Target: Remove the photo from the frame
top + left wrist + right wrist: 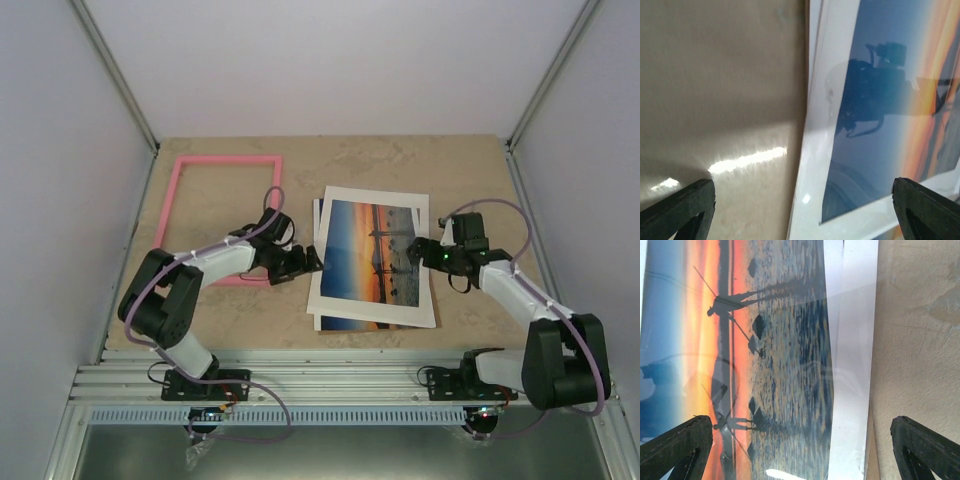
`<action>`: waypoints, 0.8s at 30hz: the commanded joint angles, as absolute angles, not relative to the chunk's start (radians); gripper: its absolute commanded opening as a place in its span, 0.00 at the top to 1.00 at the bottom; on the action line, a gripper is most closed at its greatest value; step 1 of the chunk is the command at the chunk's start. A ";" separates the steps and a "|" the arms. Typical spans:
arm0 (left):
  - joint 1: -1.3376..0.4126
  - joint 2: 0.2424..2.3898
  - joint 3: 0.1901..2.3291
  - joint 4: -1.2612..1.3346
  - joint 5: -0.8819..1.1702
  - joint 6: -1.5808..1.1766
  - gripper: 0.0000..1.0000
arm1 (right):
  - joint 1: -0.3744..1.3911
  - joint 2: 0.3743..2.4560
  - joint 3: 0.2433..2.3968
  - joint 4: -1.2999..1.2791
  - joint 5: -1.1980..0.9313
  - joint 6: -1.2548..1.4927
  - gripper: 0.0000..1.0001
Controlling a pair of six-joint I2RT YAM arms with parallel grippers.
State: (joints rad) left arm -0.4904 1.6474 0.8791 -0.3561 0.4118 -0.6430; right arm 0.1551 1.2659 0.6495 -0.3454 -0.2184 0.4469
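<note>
Photo (pixel 372 252) edges flanked by spread left claw (pixel 311 262), right claw (pixel 425 250); frame (pixel 222 159) apart.

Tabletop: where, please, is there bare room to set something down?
Bare: the far strip of the tan table behind the thin pink rectangular frame and the white-bordered sunset paper photo. Crowded: the gap between them, where the left hand sits.

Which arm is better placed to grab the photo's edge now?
Probably left. The left gripper hangs open low over the photo, the white mat edge between its fingers; the right gripper, also open, sits higher.
</note>
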 commanded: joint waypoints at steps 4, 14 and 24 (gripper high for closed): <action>-0.556 1.572 0.725 -0.301 0.515 -0.706 0.02 | 0.173 1.204 0.609 -0.355 -0.257 0.446 0.02; -0.606 1.539 0.631 -0.265 0.541 -0.734 0.06 | 0.188 1.171 0.581 -0.346 -0.270 0.456 0.02; -0.630 1.529 0.642 -0.277 0.586 -0.717 0.21 | 0.192 1.160 0.572 -0.330 -0.284 0.467 0.02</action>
State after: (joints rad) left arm -0.6189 1.5230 0.6624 -0.2115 0.5804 -0.7147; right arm 0.1871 1.1751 0.5858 -0.3431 -0.2668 0.4576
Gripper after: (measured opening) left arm 0.807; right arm 0.976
